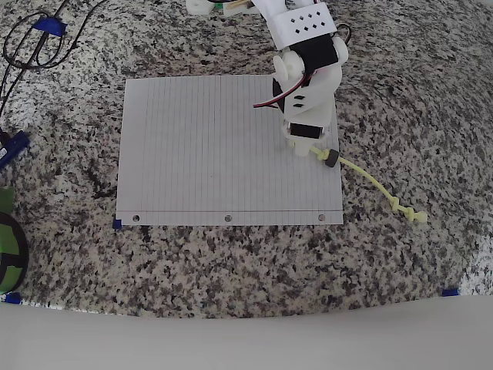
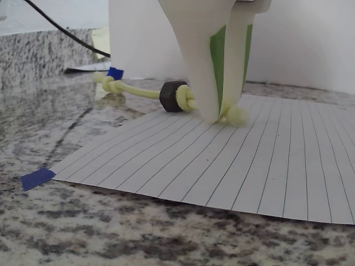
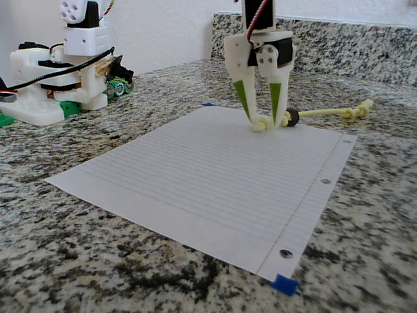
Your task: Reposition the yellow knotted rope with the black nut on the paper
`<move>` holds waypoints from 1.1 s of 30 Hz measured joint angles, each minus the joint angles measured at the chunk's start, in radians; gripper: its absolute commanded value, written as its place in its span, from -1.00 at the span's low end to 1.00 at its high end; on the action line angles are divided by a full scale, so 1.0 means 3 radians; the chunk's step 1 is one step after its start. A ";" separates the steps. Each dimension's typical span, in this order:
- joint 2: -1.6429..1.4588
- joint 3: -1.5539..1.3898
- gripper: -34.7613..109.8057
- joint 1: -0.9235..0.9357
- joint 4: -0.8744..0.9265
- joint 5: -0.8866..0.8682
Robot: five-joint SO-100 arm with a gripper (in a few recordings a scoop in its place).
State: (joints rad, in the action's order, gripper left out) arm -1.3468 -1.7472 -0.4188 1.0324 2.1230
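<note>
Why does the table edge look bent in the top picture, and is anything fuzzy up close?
Overhead view: the lens curves the counter edge into a bow. Wrist view: the gripper fingers are soft and blurry, while the paper lines stay sharp.

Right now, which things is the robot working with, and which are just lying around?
For the job:
- yellow knotted rope
- black nut on the rope
- paper
- fingers, around the rope's knot

Just lying about:
- black cables
- blue tape bits

A speckled granite countertop (image 1: 231, 270) spans the scene; toward twelve o'clock in the fixed view, a white wall (image 3: 163, 32), seemingly evenly lit.
</note>
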 measured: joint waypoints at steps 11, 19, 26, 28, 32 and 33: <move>0.0031 0.0010 -0.01 -0.0066 -0.0031 0.0000; 0.0056 0.0020 -0.35 -0.0061 -0.0066 0.0000; 0.0056 0.0020 -0.52 -0.0061 -0.0077 -0.0010; 0.0056 0.0020 -0.52 -0.0061 -0.0077 -0.0031; 0.0041 0.0020 -0.52 0.0010 0.0036 -0.0097; 0.0020 0.0020 -0.52 0.0061 0.0077 -0.0102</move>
State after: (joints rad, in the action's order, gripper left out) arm -1.3407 -1.7411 -0.4004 1.0554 2.0923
